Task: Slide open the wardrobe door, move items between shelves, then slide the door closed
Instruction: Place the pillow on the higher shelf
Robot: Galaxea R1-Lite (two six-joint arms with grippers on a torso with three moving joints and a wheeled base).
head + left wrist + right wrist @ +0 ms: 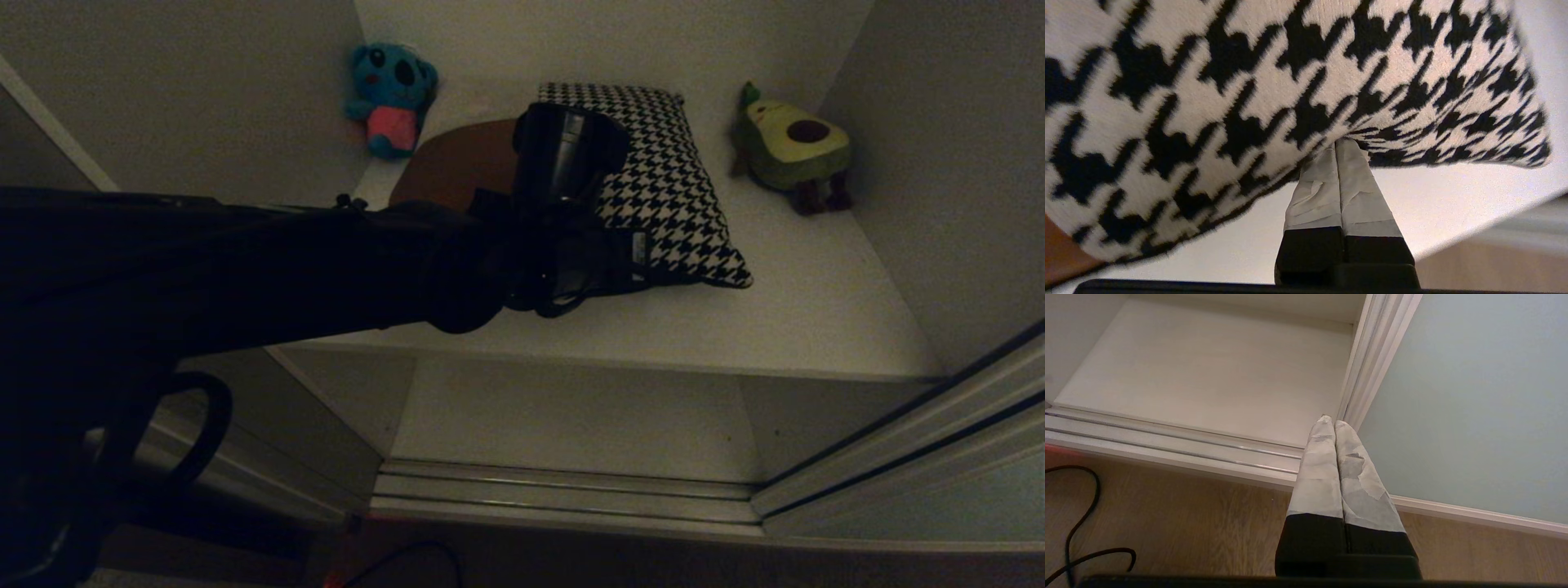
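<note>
Head view: upper shelf (816,318) holds the cushion (678,180), its edge pinched by the left hand (1336,143).

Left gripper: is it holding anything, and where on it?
Yes: the left gripper, shut, pinches the houndstooth cushion by its lower edge seam, near one corner.

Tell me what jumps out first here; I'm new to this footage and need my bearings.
The houndstooth cushion lies mid-shelf in the open wardrobe, and the left hand, shut, pinches its near edge. A blue plush sits in the back left corner of that shelf and an avocado plush near the right wall. The right hand, shut, hangs low by the floor track, beside the door.
</note>
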